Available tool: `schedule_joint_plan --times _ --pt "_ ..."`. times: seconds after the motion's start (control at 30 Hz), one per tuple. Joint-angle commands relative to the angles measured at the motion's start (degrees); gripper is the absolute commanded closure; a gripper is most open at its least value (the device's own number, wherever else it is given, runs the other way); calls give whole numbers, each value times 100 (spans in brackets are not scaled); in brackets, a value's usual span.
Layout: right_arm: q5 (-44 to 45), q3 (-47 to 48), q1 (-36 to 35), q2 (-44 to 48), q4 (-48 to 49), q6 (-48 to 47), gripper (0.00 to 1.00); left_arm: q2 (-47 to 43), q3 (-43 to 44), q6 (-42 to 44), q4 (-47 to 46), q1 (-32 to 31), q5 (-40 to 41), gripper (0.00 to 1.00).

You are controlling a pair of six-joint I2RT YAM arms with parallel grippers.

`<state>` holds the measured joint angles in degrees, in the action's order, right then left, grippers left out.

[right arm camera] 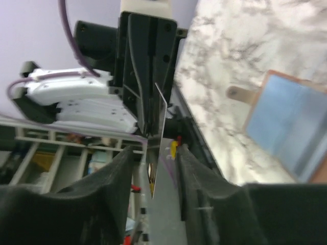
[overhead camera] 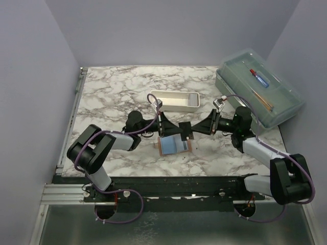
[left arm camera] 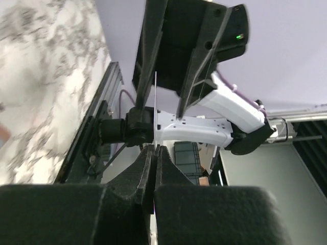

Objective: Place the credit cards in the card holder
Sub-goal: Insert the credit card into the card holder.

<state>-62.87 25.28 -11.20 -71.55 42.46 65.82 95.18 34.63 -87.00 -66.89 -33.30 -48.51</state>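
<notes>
Credit card (right arm camera: 160, 122) held edge-on between both arms.
Left end effector (left arm camera: 154, 153) clamps one end, right end effector (right arm camera: 157, 153) stands parted around the other, probably a hand-over to re-grip for insertion; card holder (overhead camera: 173, 145) lies open below, near the front edge of the desk (overhead camera: 112, 87).

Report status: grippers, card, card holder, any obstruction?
Left gripper shut on thin black credit card, mid-air. Right gripper open, jaws either side of same card. Tan-brown bifold card holder lies open below, blue-grey inside up. Nothing blocking it.
</notes>
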Motion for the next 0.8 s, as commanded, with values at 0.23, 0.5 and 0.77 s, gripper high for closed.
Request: schedule_joint_plan --times 0.23,0.5,0.77 --pt "1318 874 -322 -567 -3774 -2855 52 -914 -921 2363 3599 1078 -759 100" --pt "2019 1203 -983 -1411 -3523 -2851 83 -463 -814 2804 4180 1030 -248 100" --pt "2896 1268 -1024 -1992 -3606 -2958 100 -297 -341 3080 4433 606 646 100"
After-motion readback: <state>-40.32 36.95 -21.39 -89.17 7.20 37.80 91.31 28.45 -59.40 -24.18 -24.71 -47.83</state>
